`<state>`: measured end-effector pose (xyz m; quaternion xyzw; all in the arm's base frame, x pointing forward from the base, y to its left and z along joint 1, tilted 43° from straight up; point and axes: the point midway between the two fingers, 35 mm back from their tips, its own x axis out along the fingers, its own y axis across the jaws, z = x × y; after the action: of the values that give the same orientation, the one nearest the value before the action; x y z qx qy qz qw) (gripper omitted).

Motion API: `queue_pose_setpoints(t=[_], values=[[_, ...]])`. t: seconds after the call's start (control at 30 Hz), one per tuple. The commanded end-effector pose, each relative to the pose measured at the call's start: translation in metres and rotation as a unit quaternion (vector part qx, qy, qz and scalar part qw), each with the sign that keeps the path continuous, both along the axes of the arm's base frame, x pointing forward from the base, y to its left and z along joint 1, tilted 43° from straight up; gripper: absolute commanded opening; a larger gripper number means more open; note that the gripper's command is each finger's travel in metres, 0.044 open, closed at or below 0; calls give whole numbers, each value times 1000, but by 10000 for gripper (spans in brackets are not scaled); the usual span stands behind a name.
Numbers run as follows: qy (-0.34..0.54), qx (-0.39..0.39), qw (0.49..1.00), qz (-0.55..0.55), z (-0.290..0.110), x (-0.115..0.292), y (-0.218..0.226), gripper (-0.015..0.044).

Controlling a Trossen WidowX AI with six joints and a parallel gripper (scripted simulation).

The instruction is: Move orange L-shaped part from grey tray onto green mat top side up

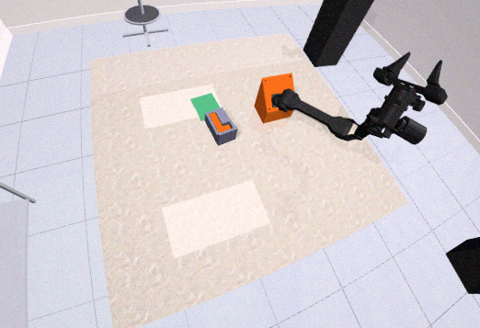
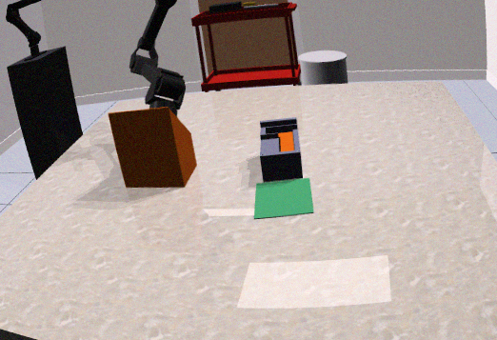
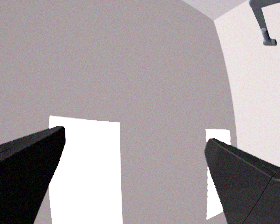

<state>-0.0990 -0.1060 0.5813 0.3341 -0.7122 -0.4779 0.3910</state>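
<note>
The orange L-shaped part (image 1: pixel 216 122) (image 2: pixel 287 142) lies in the pocket of the grey tray (image 1: pixel 226 138) (image 2: pixel 282 169). Its straight end is toward the green mat (image 1: pixel 205 105) (image 2: pixel 284 200) and its L-shaped foot is at the tray's far end from the mat. It looks level, with no end raised. The mat lies flat beside the tray with nothing on it. My gripper (image 1: pixel 424 58) (image 3: pixel 138 141) is open and empty, raised high and well away from the tray. The wrist view shows only walls and bright panels between the fingers, so the part and tray are out of that view.
The arm's base stands at an orange wedge-shaped block (image 1: pixel 276 87) (image 2: pixel 149 151), to one side of the tray. Pale rectangular patches (image 1: pixel 215 220) (image 2: pixel 316 282) show on the table. A black pedestal (image 1: pixel 340 19) (image 2: pixel 45 109) with another arm stands beyond the table edge.
</note>
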Motion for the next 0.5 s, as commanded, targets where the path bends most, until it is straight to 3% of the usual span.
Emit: queue_pose_setpoints(t=[0.0, 0.17, 0.23, 0.37, 0.47], values=[[13, 2, 1000, 4, 0, 4, -3, 374], [128, 16, 990, 53, 4, 59, -34, 242], [221, 35, 971, 81, 0, 98, -53, 190], [338, 60, 929, 138, -22, 162, -82, 180], [459, 79, 863, 194, -48, 222, -99, 180]])
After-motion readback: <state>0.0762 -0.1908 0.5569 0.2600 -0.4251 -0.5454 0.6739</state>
